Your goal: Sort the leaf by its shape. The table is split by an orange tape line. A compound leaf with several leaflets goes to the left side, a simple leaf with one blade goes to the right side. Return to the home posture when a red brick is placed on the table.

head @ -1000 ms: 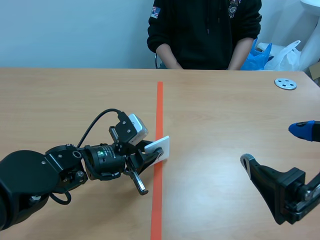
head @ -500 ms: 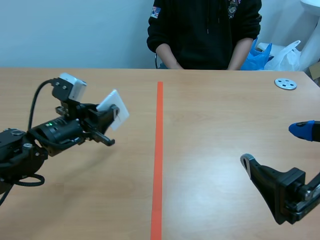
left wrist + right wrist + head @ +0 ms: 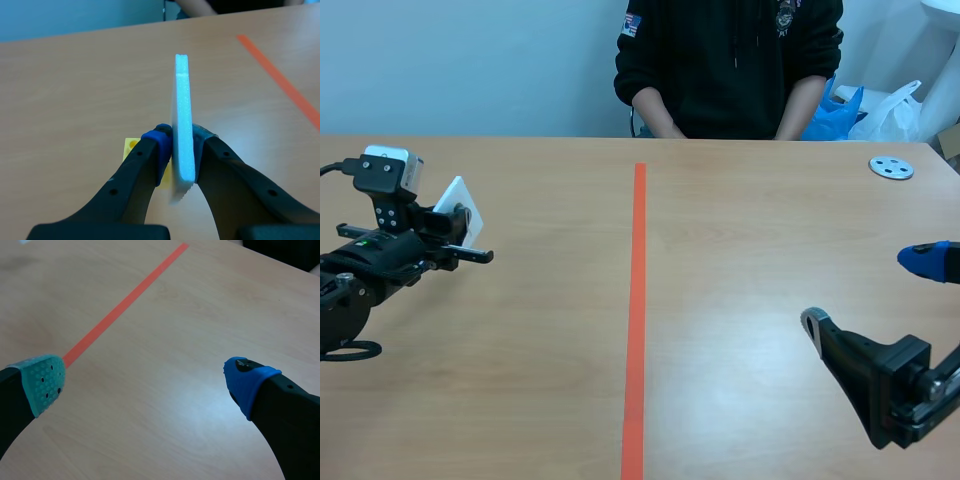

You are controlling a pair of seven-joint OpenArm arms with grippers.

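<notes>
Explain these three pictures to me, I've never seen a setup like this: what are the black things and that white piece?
It is a robot with two black arms at a wooden table. The wide picture looks from between the arms; the other two come from cameras on each wrist. The left gripper is shut on a white foam card, held on edge over the table's left side. The right gripper is open, holding nothing. An orange tape line splits the table, a grey disc lies at the far right, and a person sits opposite.

Left claw [image 3: 181,142] with white foam card [image 3: 183,100], from the orange tape line [image 3: 638,300] to far left.
</notes>
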